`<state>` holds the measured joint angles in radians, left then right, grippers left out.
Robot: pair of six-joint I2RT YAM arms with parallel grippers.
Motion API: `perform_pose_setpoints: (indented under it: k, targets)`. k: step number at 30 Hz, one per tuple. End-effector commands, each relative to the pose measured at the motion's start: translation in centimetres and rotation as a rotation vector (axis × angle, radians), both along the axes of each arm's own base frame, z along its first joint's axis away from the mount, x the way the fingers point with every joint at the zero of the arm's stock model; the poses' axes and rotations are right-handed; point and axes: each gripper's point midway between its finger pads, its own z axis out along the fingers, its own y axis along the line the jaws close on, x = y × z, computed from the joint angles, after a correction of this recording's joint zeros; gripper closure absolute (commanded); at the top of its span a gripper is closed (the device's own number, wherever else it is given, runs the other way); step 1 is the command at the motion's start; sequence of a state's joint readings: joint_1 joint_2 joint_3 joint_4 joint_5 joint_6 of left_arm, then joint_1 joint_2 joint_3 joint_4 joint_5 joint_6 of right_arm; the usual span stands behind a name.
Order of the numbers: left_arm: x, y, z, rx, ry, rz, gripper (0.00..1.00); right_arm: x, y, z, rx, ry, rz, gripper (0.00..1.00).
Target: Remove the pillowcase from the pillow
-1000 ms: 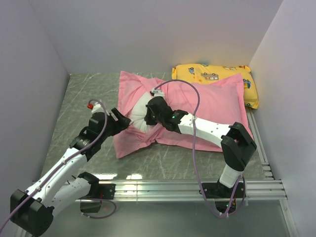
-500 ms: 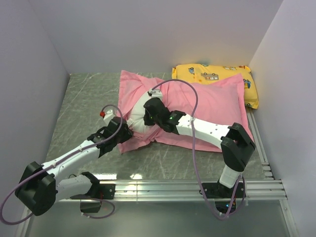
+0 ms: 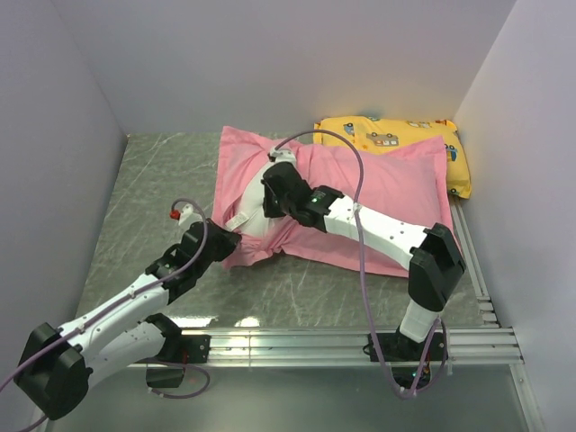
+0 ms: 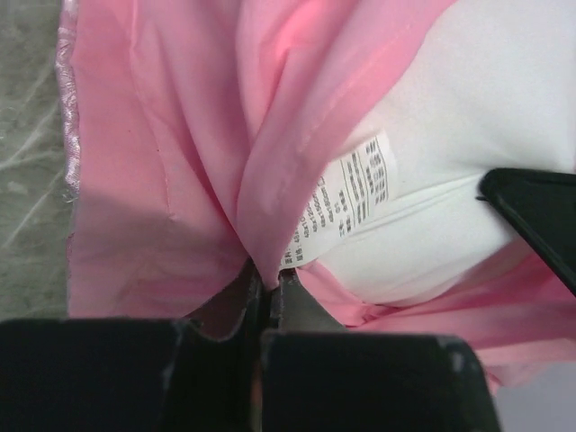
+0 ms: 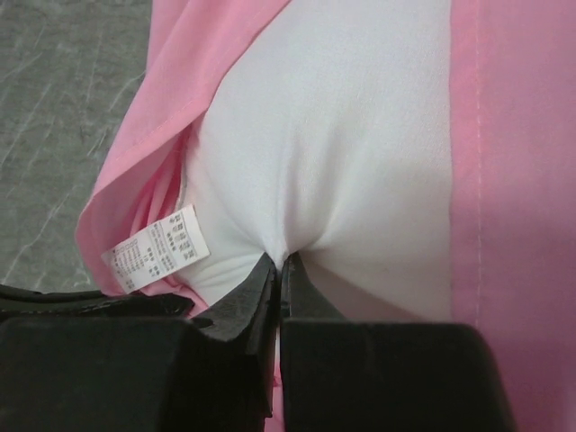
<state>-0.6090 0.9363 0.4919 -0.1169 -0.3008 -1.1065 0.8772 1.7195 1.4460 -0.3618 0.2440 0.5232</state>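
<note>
left gripper (image 4: pixel 265 277): clamped on a fold of the pillowcase (image 4: pixel 162 153), pink cloth bunched between its fingers
right gripper (image 5: pixel 281 266): pinched shut on the pillow (image 5: pixel 342 135), white cloth puckered at its tips
pillow: poking out of the case right ahead of both grippers
care label (image 4: pixel 346 200): just past the left gripper's tips
yellow pillow (image 3: pixel 396 135): well beyond the right gripper, at the pillowcase's far edge

Top view bright, lit evenly from above, shadows soft, two white glare patches on tabletop (image 3: pixel 153 180) at near edge; wrist views dimmer, dark left claw (image 4: pixel 266 275) and right claw (image 5: pixel 279 266) blurred.
</note>
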Motion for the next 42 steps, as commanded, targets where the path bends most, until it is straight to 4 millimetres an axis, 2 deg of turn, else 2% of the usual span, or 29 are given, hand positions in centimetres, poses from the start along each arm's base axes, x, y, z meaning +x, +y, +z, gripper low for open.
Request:
perform_pose_setpoints:
  k: [1, 5, 13, 16, 20, 24, 26, 28, 31, 32, 33, 35, 36, 37, 38, 39, 41, 42]
  targets:
    - [-3.9, 4.2, -6.5, 0.171, 0.199, 0.046, 0.99, 6.8, -6.4, 7.9, 0.020, -0.216, -0.251, 1.00]
    - [-4.5, 4.6, -6.5, 0.156, 0.199, 0.049, 1.00, 7.8, -7.8, 8.5, 0.017, -0.221, -0.272, 1.00]
    - [-5.7, 4.7, -7.4, 0.134, 0.229, 0.036, 0.98, 8.6, -9.3, 7.7, 0.007, -0.205, -0.293, 1.00]
    - [-5.8, 4.5, -7.1, 0.125, 0.221, 0.027, 0.92, 8.7, -9.3, 7.1, 0.011, -0.193, -0.283, 1.00]
    - [-5.4, 4.5, -6.1, 0.116, 0.185, 0.031, 0.83, 7.8, -7.9, 5.8, 0.054, -0.155, -0.230, 1.00]
    - [-4.9, 4.1, -5.5, 0.127, 0.179, 0.016, 0.84, 6.9, -7.1, 3.8, 0.051, -0.128, -0.209, 1.00]
    - [-4.7, 4.0, -5.6, 0.136, 0.189, 0.014, 0.91, 6.7, -6.9, 3.2, 0.053, -0.120, -0.205, 1.00]
    - [-4.4, 4.2, -5.6, 0.148, 0.187, 0.028, 0.94, 6.4, -6.7, 3.1, 0.060, -0.108, -0.193, 1.00]
    - [-3.4, 4.6, -5.7, 0.162, 0.178, 0.060, 0.99, 5.3, -5.9, 4.7, 0.122, -0.111, -0.135, 1.00]
    - [-3.2, 4.8, -6.3, 0.170, 0.194, 0.068, 1.00, 4.6, -5.5, 5.3, 0.139, -0.118, -0.112, 1.00]
    - [-2.1, 5.2, -6.1, 0.151, 0.177, 0.097, 0.99, 3.7, -5.5, 6.4, 0.163, -0.129, -0.089, 1.00]
    - [-1.4, 5.2, -7.1, 0.133, 0.202, 0.093, 0.99, 2.6, -5.5, 7.2, 0.189, -0.129, -0.062, 1.00]
    - [-1.0, 5.5, -7.2, 0.138, 0.204, 0.100, 1.00, 1.0, -5.4, 7.4, 0.218, -0.111, -0.011, 1.00]
    - [0.1, 6.0, -6.7, 0.130, 0.186, 0.127, 1.00, 0.3, -5.3, 7.6, 0.241, -0.110, 0.012, 1.00]
    - [0.5, 6.3, -7.1, 0.139, 0.197, 0.138, 1.00, -0.7, -5.2, 7.7, 0.265, -0.101, 0.044, 1.00]
    - [0.9, 6.6, -7.1, 0.138, 0.196, 0.146, 1.00, -2.9, -5.0, 6.8, 0.291, -0.063, 0.108, 1.00]
    - [2.3, 6.7, -6.6, 0.100, 0.175, 0.147, 1.00, -5.6, -4.2, 6.6, 0.336, -0.051, 0.188, 1.00]
    - [2.8, 6.8, -6.4, 0.091, 0.168, 0.151, 1.00, -8.0, -3.4, 4.2, 0.314, -0.008, 0.240, 1.00]
